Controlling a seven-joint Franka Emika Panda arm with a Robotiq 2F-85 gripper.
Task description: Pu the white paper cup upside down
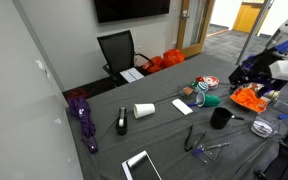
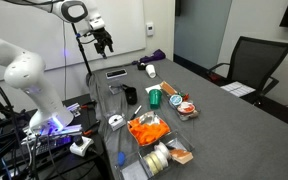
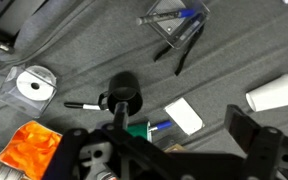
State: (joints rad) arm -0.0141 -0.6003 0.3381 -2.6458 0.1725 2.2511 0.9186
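Currently, white paper cup is lying sideways, unturned; gripper is hovering high (jaws spread, empty), likely for overview.

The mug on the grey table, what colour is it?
Black. The mug shows best in the wrist view, seen from above.

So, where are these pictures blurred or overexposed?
Wrist view: the gripper is dark and out of focus up close, while the white paper cup looks sharper. In an exterior view, the doorway is blown out; in an exterior view, the whiteboard is bright and even.
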